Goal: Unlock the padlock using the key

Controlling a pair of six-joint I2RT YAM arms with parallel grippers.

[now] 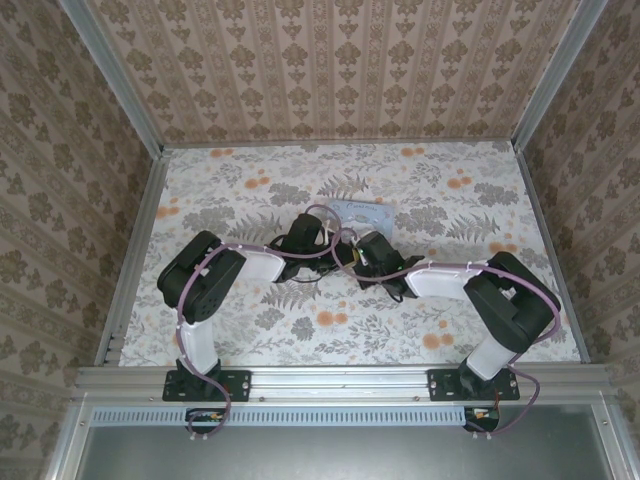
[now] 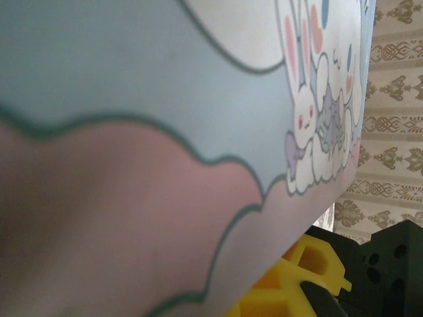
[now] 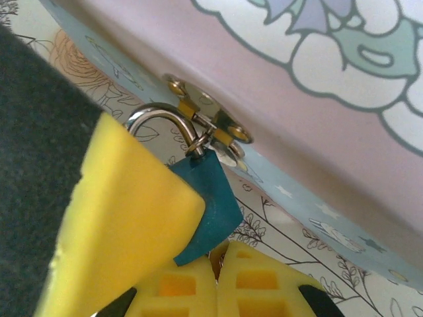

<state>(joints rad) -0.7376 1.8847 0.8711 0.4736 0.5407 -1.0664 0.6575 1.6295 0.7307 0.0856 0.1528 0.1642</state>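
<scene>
Right wrist: teal padlock (image 3: pixel 208 205) is hung from the hasp (image 3: pixel 205 122) of the cartoon-printed box (image 3: pixel 297 112), right end effector (image 3: pixel 216 281) pressed together just below, left end effector (image 2: pixel 301 287) likewise.

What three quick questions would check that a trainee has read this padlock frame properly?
1. True or false: the padlock hangs free, attached to nothing on the pastel cartoon-printed box.
2. Multiple choice: the padlock's silver shackle is hooked through
A. the metal hasp on the box's edge
B. a hole in a yellow finger
C. nothing at all
3. Fill in: the padlock's body is coloured dark ____.

Key
1. False: it hangs from the box's hasp.
2. A
3. teal
</scene>
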